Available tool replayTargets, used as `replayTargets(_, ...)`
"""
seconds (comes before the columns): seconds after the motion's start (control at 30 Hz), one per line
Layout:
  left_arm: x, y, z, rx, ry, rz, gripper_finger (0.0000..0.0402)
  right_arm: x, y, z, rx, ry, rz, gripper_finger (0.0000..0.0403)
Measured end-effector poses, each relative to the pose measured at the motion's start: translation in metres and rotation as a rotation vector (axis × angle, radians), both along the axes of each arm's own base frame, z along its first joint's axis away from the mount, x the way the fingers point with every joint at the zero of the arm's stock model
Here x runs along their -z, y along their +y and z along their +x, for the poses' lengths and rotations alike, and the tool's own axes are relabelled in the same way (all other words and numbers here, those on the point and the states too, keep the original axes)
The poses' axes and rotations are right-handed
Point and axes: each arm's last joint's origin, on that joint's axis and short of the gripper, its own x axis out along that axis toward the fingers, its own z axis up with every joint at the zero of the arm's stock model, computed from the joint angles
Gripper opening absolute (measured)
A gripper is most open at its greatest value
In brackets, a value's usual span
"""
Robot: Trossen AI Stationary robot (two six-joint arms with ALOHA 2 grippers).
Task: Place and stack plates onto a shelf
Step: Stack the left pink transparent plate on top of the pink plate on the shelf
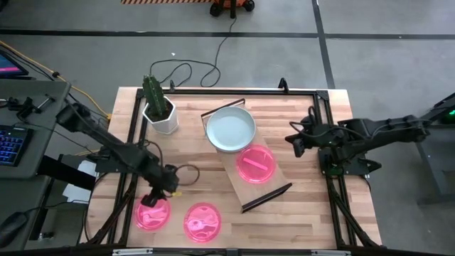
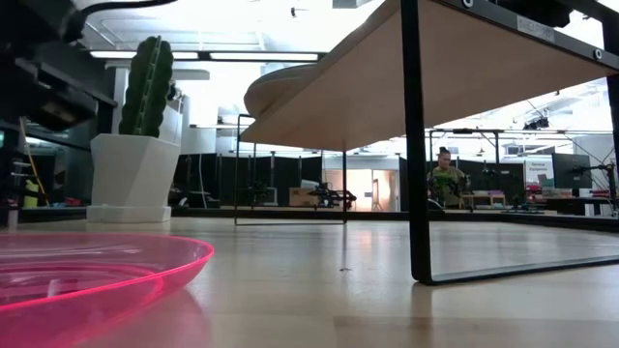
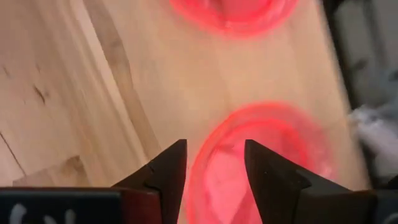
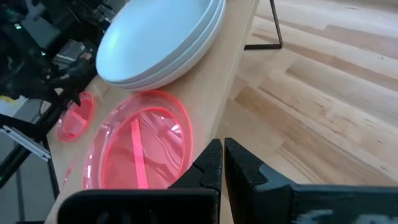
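Left gripper (image 1: 158,199): fingers parted, nothing held, poised astride the rim of a pink plate (image 1: 152,215) on the table, apparently for pickup; shelf (image 1: 266,176) well apart; right gripper (image 1: 298,142) closed, empty, moving slowly

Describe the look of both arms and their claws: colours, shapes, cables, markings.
Both arms are dark, nearly black, built of slim jointed segments with bulkier joint housings. The left claw has two dark wedge-shaped fingers tapering to points, and a thin dark cable loops beside its wrist. The right claw has two dark, blocky, angular fingers. Faint pale lettering shows on the left wrist housing; it is unreadable.
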Motion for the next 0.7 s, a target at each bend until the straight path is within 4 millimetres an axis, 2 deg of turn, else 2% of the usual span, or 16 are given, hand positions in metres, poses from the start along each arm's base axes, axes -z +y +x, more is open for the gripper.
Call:
replayTargets(0.23, 0.026, -0.009, 0.007, 0.173, 0.065, 0.084, 0.0158, 0.007, 0.003, 0.015, -0.011, 0.042, 0.002, 0.0000)
replayTargets(0.57, 0.055, -0.013, 0.012, 0.230, 0.216, 0.092, 0.0159, 0.017, 0.007, 0.028, -0.065, 0.113, 0.039, 0.0000)
replayTargets(0.7, 0.058, -0.015, 0.013, 0.251, 0.250, 0.053, 0.0157, 0.018, 0.007, 0.028, -0.074, 0.119, 0.040, 0.0000)
